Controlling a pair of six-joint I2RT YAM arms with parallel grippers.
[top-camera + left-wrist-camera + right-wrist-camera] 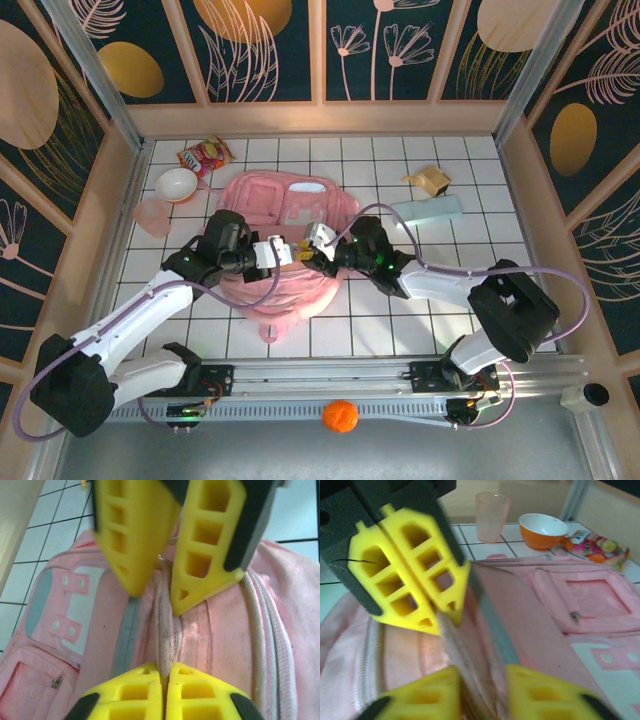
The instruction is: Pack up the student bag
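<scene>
The bag lies flat in the middle of the white tiled desk, and both arms meet over its near half. The left pincer is clamped on a raised fold of the bag's cloth, with its yellow fingers pressed together and only a thin ridge of fabric between them. The right pincer faces it from the other side. Its fingers stand apart, with the same fold running up between them.

The bag is light pink and by far the largest thing on the desk. Its front faces up and carries stacked pockets. One pocket has a pale blue panel with pink tabs dotted with round studs. A grey strip runs beside the pinched fold, and a small metal zip pull hangs on a square pocket.

The cloth is a soft woven fabric, creased and puckered near the fingers, with ribbed whitish piping along the seams. The fingers are blocky yellow plastic with open cells.
</scene>
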